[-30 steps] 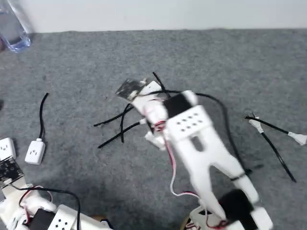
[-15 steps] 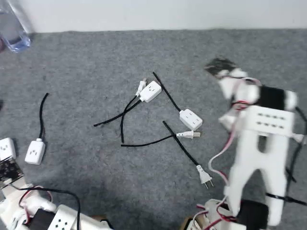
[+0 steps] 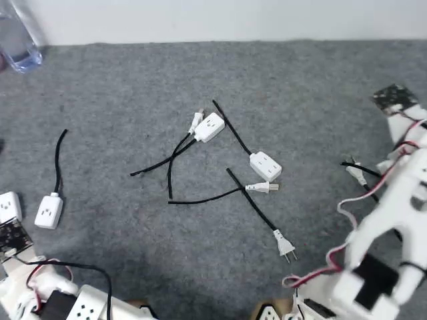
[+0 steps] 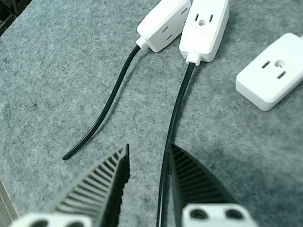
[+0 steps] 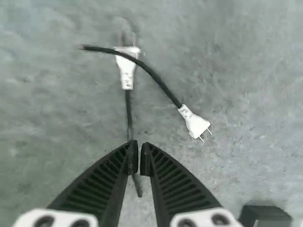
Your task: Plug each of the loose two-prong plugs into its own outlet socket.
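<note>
Grey carpet (image 3: 120, 87) lay under everything. Nearest, the left gripper (image 4: 149, 149) sat low with its jaws partly open either side of a black cord (image 4: 177, 106), not pinching it; three empty outlet sockets (image 4: 204, 21) lay just beyond. The right gripper (image 5: 138, 144) hovered with jaws almost touching, gripping nothing, above two loose plugs (image 5: 195, 124). Farther out, mid-table, two stray plugs (image 3: 261, 188) lay near an empty socket (image 3: 265, 165). Farthest, the far plug (image 3: 196, 121) lay loose beside the far socket (image 3: 211, 126). By my reckoning, no pairing was done and all remained.
</note>
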`<state>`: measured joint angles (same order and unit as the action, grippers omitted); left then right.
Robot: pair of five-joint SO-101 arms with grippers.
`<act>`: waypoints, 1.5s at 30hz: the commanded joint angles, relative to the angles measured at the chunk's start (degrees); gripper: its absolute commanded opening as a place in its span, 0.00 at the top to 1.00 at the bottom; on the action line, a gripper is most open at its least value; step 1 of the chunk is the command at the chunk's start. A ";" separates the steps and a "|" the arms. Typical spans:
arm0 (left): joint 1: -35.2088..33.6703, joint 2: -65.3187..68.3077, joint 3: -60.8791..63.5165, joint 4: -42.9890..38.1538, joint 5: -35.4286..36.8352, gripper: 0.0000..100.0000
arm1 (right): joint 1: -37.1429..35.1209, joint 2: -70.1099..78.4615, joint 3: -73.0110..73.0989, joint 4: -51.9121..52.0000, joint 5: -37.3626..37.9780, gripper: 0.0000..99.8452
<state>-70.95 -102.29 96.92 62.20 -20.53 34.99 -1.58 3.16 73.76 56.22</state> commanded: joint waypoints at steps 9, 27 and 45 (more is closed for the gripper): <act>0.35 0.26 -0.40 0.35 -0.26 0.88 | -16.04 -2.77 -4.13 11.82 0.18 0.89; 0.35 0.26 -0.40 0.35 -0.26 0.88 | -48.84 -6.90 8.00 16.75 17.14 0.73; 0.26 0.26 -0.40 0.44 -0.26 0.88 | -51.91 -6.29 22.07 -1.10 21.80 0.73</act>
<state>-70.95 -102.29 96.92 62.20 -20.53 -16.88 -5.80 25.41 74.73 77.49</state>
